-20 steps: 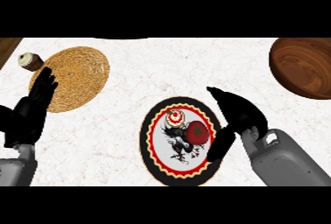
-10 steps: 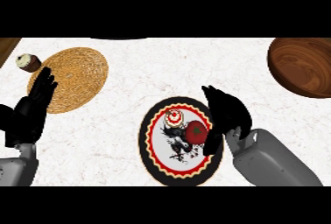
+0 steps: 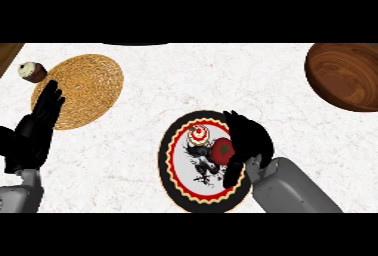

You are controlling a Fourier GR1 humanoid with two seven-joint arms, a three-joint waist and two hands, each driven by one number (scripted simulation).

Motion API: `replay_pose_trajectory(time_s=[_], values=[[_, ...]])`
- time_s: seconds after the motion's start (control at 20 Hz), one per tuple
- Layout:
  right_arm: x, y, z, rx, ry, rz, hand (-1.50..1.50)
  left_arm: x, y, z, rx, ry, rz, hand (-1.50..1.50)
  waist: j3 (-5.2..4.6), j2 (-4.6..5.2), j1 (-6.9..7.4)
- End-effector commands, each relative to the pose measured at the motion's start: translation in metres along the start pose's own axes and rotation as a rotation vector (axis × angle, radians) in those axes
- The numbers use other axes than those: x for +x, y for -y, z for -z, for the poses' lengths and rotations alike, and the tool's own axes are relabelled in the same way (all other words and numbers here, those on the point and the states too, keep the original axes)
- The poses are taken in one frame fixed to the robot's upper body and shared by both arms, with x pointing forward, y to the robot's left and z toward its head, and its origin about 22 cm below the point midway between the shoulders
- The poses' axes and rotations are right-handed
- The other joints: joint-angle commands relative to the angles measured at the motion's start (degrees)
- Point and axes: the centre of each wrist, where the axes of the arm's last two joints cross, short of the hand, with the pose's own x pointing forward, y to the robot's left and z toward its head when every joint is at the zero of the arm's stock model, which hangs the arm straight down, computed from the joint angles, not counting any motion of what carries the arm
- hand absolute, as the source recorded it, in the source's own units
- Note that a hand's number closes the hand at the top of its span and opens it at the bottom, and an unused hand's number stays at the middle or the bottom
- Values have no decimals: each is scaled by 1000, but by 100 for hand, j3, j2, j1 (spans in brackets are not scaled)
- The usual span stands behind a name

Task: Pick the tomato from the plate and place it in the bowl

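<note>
Head view: since the earlier frames the right hand (image 3: 255, 144) has slid left, off the bare counter (image 3: 140, 125) and over the plate's right rim, closing in on the tomato (image 3: 222, 147). The tomato has not moved; it sits on the right half of the plate (image 3: 168, 161), near the middle of the counter's near edge. The left hand (image 3: 33, 134) is where it was, resting by the left edge with its fingers straight and pointing up, holding nothing.

The right hand's fingers are spread in an open curve. They arch over the tomato's far side while the thumb reaches under its near side, so the red, round fruit lies in the gap. Whether the black palm touches it cannot be made out.

The plate is round with a black rim, a red scalloped ring and a dark printed figure on white. The hand hides its right rim. A round woven mat (image 3: 88, 87) of straw colour lies toward the far left corner, with a small frosted cupcake (image 3: 31, 71) just off its left side. The bowl (image 3: 347, 75), glossy dark wood, sits at the far right corner and is cut off by the view's edge. The counter is pale and stone-veined
</note>
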Motion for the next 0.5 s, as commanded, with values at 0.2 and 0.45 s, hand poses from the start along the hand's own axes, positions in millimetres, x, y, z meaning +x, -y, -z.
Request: replay_pose_trajectory(time_s=[0.2,0.45], values=[[2,-29,8,1,-113,-19,-150,-6,9,-5,5,1,4,0,1,7,-1],[16,-5,25,13,-125,-18,-150,16,-7,11,-13,-10,-4,0,2,8,8]])
